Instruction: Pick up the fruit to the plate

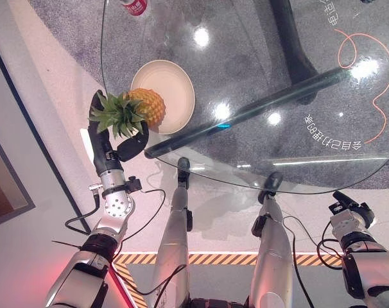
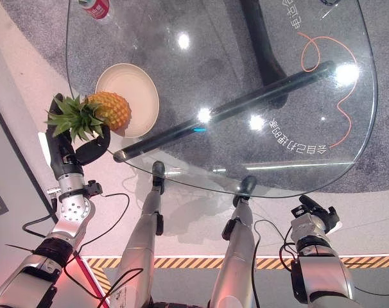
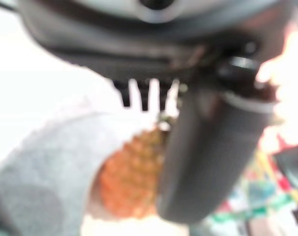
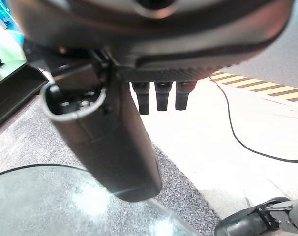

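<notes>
In the left eye view, the glass table (image 1: 323, 115) is the landmark. At its left edge lies a cream plate (image 1: 175, 83). The pineapple (image 1: 143, 106) is over the near left rim of this plate; its orange body overlaps the rim and its green crown points away from the table, beyond the glass edge. The left hand (image 1: 111, 151) holds the pineapple at the crown end, with the fingers behind the leaves and the thumb curled under the fruit. The hand itself is just outside the edge of the table. At the far left rim of the table stands a red can (image 1: 135, 6). An orange line runs in a loop on the right part of the glass. The right hand (image 1: 352, 215) is low, near the right front corner of the table and apart from it.

In the right eye view, the same scene appears: the pineapple (image 2: 108, 110) touches the plate (image 2: 138, 96) at its near left rim, and the left hand (image 2: 76, 151) grips it.

In the left wrist view, the orange body of the pineapple (image 3: 132, 177) is seen past the thumb (image 3: 208, 157) and the fingers.

In the right wrist view, the right hand (image 4: 114, 137) hangs beside the corner of the table (image 4: 55, 206), over pale floor. Its fingers are relaxed and straight and they hold nothing.
</notes>
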{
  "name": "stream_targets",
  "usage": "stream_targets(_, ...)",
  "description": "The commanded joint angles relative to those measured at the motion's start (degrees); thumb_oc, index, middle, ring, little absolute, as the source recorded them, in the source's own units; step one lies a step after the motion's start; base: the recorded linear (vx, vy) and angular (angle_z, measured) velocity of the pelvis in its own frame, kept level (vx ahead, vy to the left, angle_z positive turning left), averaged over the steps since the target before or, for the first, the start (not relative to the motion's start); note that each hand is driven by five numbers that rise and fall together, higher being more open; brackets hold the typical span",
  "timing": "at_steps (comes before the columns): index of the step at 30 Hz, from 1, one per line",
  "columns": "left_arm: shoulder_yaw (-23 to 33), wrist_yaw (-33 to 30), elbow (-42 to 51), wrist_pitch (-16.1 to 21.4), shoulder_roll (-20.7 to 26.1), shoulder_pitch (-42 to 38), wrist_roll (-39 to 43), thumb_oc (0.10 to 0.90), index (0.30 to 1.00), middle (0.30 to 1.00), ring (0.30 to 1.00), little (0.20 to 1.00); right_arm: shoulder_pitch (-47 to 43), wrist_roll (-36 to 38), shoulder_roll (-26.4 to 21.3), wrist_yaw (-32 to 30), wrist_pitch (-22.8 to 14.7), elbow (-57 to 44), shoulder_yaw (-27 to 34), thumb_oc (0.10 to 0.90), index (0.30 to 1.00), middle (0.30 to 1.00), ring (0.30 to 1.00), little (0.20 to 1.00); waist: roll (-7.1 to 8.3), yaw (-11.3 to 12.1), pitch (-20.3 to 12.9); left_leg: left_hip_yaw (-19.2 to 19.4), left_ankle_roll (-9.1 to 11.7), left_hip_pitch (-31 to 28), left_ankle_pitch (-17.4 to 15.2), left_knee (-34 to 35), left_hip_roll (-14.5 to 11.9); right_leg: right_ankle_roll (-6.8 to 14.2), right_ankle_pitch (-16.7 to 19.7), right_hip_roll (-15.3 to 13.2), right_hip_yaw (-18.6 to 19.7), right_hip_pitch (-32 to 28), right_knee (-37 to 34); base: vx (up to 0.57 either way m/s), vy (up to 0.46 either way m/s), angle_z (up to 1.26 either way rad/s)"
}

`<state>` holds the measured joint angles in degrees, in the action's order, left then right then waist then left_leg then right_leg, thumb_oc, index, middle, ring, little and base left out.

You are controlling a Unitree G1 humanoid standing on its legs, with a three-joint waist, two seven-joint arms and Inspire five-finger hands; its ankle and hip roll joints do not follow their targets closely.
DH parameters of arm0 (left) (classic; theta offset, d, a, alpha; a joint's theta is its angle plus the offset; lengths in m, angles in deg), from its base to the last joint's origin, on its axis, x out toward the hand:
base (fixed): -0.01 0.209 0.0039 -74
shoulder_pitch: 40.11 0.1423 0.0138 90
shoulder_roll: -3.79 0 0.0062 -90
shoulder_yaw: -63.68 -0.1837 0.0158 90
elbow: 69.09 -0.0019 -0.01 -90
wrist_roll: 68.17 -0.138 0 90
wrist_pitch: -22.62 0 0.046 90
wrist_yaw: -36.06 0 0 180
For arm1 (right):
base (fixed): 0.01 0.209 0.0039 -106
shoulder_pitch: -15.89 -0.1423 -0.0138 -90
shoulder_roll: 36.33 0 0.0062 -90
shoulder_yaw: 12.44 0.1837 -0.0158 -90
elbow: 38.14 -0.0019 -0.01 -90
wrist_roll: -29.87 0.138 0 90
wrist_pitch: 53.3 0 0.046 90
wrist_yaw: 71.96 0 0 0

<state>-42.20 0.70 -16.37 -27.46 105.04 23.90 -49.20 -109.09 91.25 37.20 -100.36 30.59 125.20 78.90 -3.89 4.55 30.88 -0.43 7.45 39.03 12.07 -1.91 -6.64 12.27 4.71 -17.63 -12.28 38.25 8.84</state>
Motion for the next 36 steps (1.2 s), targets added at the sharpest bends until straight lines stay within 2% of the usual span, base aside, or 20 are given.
stream_targets(1,3.97,-0.64,1.06,3.69,0.00,-1.32,2.96,0.800,0.900,0.900,0.900,0.900,2.47,-0.35,-4.22,-0.18,-3.35,-0.78,1.82,0.800,0.900,0.900,0.900,0.900,0.21,0.85,-1.09,1.68,0.49,-2.09,-3.79,-0.40,-1.55,0.41,3.32,-0.01,-2.27,1.05,1.49,0.00,0.000,0.00)
stream_targets(7,4.59,1.05,1.10,3.74,-0.42,-1.06,6.03,0.800,0.900,0.900,0.900,0.900,2.68,-0.39,-4.27,-0.13,-3.18,-1.16,1.86,0.800,0.900,0.900,0.900,0.900,0.25,0.68,-1.09,1.78,0.52,-2.05,-3.75,-0.60,-1.68,0.39,3.30,0.03,-2.10,1.08,1.62,0.00,0.000,0.00)
stream_targets(16,4.52,3.81,2.66,4.07,0.87,-3.64,5.84,0.800,0.900,0.900,0.900,0.900,2.08,-0.89,-4.21,-0.09,-2.98,-0.69,1.92,0.800,0.900,0.900,0.900,0.900,0.18,0.45,-1.09,1.98,0.60,-1.92,-3.82,-1.12,-1.83,0.44,3.06,-0.06,-2.00,1.27,2.28,0.00,0.000,0.00)
stream_targets(23,3.99,4.12,3.52,2.47,0.89,-2.90,5.25,0.800,0.900,0.900,0.900,0.900,2.87,-0.79,-4.20,0.32,-3.14,-0.72,2.20,0.800,0.900,0.900,0.900,0.900,0.05,0.44,-1.09,2.09,0.59,-1.94,-3.79,-1.09,-1.92,0.38,2.87,-0.12,-2.10,1.18,2.43,0.00,0.000,0.00)
stream_targets(31,4.30,2.46,0.33,0.24,0.31,-1.21,6.68,0.800,0.900,0.900,0.900,0.900,3.40,-0.75,-4.17,0.73,-3.29,-0.50,2.43,0.800,0.900,0.900,0.900,0.900,-0.38,0.39,-1.09,2.34,0.53,-2.09,-3.47,-1.08,-2.07,0.14,2.86,-0.17,-2.07,1.32,2.76,0.00,0.000,0.00)
stream_targets(36,4.72,1.90,-2.29,-1.69,0.40,0.11,4.51,0.800,0.900,0.900,0.900,0.900,4.82,-0.37,-4.21,1.07,-3.24,-0.55,2.62,0.800,0.900,0.900,0.900,0.900,-0.32,0.36,-1.09,2.64,0.65,-4.02,-4.09,-1.12,-2.10,0.25,2.12,-0.29,-2.18,-0.31,3.10,0.00,0.000,0.00)
